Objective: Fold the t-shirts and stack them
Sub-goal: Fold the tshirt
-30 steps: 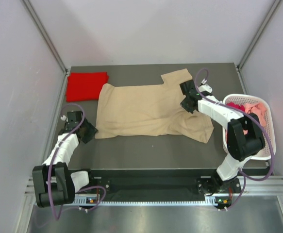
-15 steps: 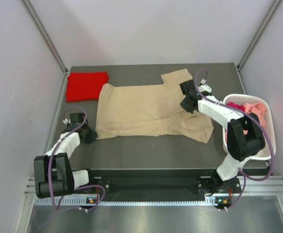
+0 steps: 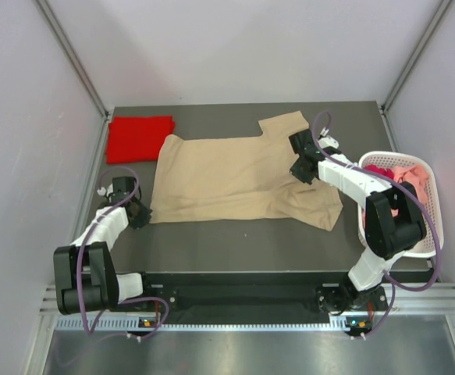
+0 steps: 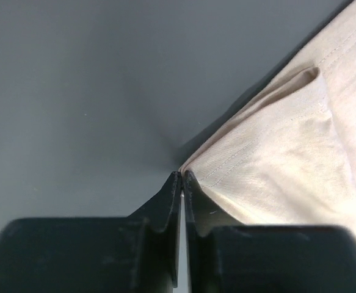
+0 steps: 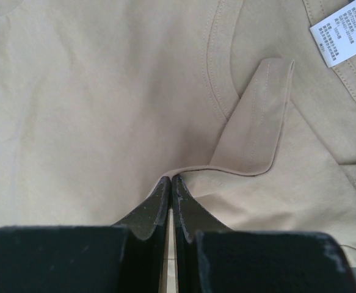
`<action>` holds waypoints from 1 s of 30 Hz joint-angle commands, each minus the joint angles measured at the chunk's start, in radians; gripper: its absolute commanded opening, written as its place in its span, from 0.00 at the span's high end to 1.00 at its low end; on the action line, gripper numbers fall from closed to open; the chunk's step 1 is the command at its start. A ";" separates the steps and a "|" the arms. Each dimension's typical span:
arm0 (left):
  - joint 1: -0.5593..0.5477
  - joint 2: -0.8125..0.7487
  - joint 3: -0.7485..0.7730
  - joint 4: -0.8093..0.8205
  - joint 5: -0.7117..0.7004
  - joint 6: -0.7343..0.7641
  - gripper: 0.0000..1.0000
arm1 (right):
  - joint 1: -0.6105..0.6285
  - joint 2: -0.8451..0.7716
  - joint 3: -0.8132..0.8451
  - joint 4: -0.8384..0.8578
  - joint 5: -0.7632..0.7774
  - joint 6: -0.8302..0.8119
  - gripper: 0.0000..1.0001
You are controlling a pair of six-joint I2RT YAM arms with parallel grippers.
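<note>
My left gripper [image 4: 182,177] pinches one corner of the soft tan cloth t-shirt [image 3: 227,176]; right gripper [image 5: 170,180] pinches a fold of its cloth.

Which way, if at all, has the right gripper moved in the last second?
No. The right gripper stays shut on the tan t-shirt, same spot left of the basket.

Two t-shirts are counted on the tabletop [image 3: 211,242]: one tan t-shirt [image 3: 235,176] and one red t-shirt [image 3: 137,138]. One white slotted basket [image 3: 438,205] is seen, with one pink garment [image 3: 410,173] and one red garment [image 3: 377,169] showing. Two tools are counted: left tool [image 3: 145,216], right tool [image 3: 299,169]. One white label [image 5: 344,33] is seen.
</note>
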 commanded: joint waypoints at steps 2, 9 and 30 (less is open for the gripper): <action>0.002 0.024 0.083 -0.054 0.010 0.026 0.69 | -0.011 0.002 -0.003 -0.009 -0.023 -0.037 1.00; 0.000 -0.031 0.206 -0.018 0.084 0.116 0.51 | -0.002 0.010 -0.007 0.013 -0.074 -0.057 1.00; -0.116 0.456 0.560 -0.239 0.001 0.394 0.55 | -0.001 0.027 -0.027 0.048 -0.084 -0.092 1.00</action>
